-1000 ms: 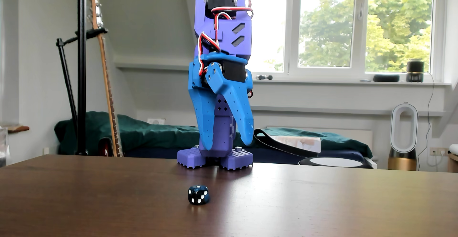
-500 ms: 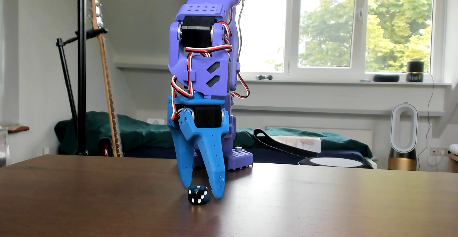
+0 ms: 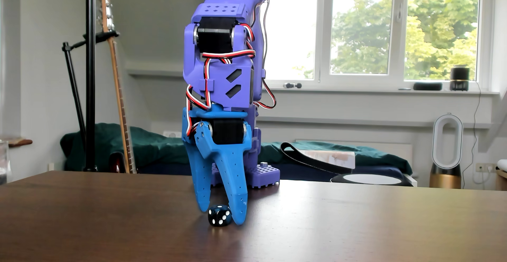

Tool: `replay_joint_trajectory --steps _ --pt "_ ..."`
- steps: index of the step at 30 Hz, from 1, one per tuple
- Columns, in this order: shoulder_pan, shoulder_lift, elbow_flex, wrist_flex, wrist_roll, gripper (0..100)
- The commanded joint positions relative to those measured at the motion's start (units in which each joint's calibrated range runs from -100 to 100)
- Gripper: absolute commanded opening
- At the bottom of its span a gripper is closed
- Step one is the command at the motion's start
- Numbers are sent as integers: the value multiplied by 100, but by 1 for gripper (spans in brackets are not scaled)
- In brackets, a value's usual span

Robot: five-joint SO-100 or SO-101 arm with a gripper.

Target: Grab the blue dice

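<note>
The blue dice (image 3: 219, 215) is a small dark navy cube with white pips. It rests on the dark brown wooden table (image 3: 109, 218), near the middle. The purple arm reaches straight down over it. Its bright blue gripper (image 3: 221, 215) is open, with the tips down at the table. The left finger (image 3: 202, 190) stands just behind and left of the dice. The right finger (image 3: 238, 204) stands right beside the dice on its right, touching or nearly touching it. The dice sits between the two fingertips, slightly in front of them.
The arm's purple base (image 3: 260, 175) stands at the table's far edge. A black stand pole (image 3: 90, 73) and a guitar (image 3: 118, 86) rise behind the table's left part. A bed, a window sill and a fan lie beyond the table.
</note>
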Motion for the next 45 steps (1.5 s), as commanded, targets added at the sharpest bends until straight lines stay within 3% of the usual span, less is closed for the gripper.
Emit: replay_joint_trajectory --steps 1,7,19,22,27,32,38,45 --pt "71 -55 -348 -48 21 29" --pt "71 -63 -393 -48 15 1" --pt "161 -147 -447 -48 -37 2" --pt "324 -465 -1008 38 -405 2" --pt "324 -1989 -1659 81 -1189 2" --pt "-118 -4333 -2156 859 -1778 2" --pt "-330 -6627 -2283 1722 -1993 2" --pt "-273 -6911 -2057 1218 -2161 2"
